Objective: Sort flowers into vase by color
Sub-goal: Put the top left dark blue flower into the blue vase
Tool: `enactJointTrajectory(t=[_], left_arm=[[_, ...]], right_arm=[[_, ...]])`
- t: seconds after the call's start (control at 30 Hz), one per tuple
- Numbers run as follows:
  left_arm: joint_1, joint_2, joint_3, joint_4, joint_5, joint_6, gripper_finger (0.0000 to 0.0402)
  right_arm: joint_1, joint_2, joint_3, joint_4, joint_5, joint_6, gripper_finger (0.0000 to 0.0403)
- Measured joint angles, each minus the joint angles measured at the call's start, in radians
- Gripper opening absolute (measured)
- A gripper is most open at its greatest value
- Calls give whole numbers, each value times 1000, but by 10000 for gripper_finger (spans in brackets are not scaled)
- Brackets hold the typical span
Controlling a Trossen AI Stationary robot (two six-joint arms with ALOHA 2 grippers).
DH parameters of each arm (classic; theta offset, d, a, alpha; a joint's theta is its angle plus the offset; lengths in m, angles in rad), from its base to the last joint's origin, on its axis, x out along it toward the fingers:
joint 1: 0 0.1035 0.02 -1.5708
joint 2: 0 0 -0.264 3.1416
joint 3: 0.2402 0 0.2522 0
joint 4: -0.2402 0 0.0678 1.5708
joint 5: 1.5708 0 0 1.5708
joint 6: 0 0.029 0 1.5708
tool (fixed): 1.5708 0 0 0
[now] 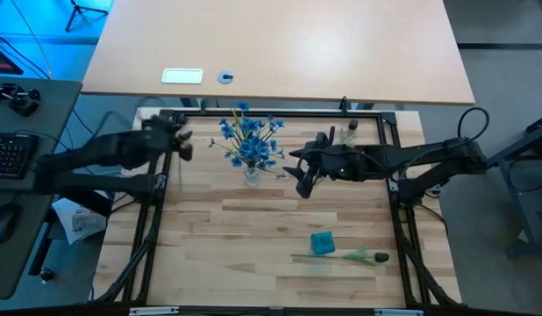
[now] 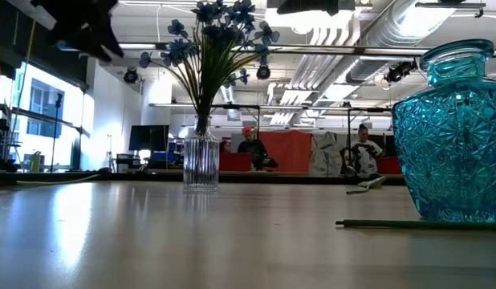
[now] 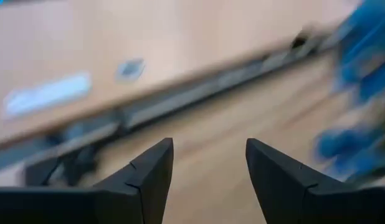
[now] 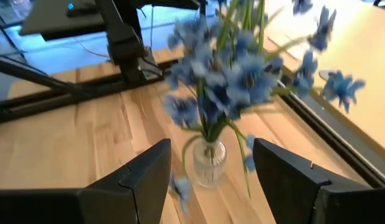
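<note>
A clear ribbed glass vase [image 1: 252, 176] [image 2: 201, 163] [image 4: 209, 163] stands upright at the table's far middle and holds a bunch of blue flowers [image 1: 250, 140] [image 2: 217, 34] [image 4: 233, 74]. A teal glass vase [image 1: 322, 243] [image 2: 454, 132] stands near the table's near right. Beside it a dark-budded flower [image 1: 345, 256] lies flat, its stem [image 2: 416, 225] on the wood. Another stem [image 1: 348, 132] lies by the far rail. My left gripper [image 1: 185, 145] [image 3: 209, 168] hovers open to the left of the bunch. My right gripper [image 1: 302, 175] [image 4: 211, 180] hovers open to its right, pointing at the clear vase.
A black metal frame [image 1: 395, 189] borders the wooden work surface on the left, far and right sides. A second, pale table [image 1: 280, 44] lies beyond the far rail with a white label [image 1: 182, 75] and a small disc [image 1: 225, 77]. People sit in the room behind [image 2: 250, 144].
</note>
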State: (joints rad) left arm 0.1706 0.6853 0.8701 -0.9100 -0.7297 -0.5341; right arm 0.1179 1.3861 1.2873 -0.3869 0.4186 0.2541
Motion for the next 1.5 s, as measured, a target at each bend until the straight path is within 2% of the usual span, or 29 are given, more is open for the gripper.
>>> enactJointTrajectory(t=[0.07, 0.2, 0.37, 0.57, 0.73, 0.87, 1.07, 1.2, 1.3, 1.5], left_arm=[[34, 108, 28, -108, 43, -57, 191], [138, 316, 18, -235, 102, -65, 191], [354, 496, -43, -204, 267, 3, 190], [610, 551, -127, -47, 399, 25, 190], [734, 510, -173, 73, 437, -11, 190], [780, 545, -176, 101, 478, 4, 190], [813, 660, -177, 156, 421, 20, 190], [813, 700, -178, 155, 385, 1, 190], [813, 702, -198, 229, 371, -73, 190], [821, 701, -309, 354, 364, -146, 190]], right_arm=[[-12, 0, -35, 15, 0, 20, 222], [-43, 0, -102, 49, -11, 79, 222], [-65, 0, -111, 57, -73, 37, 222], [-66, -22, -112, 59, -110, -19, 222], [-66, -26, -112, 58, -151, -32, 222], [-66, -26, -112, 58, -166, -71, 222], [-91, -26, -112, 63, -155, -28, 222], [-94, -26, -112, 63, -88, 15, 222], [-94, -26, -112, 63, -33, 27, 222], [-99, -26, -112, 63, 3, 61, 222]])
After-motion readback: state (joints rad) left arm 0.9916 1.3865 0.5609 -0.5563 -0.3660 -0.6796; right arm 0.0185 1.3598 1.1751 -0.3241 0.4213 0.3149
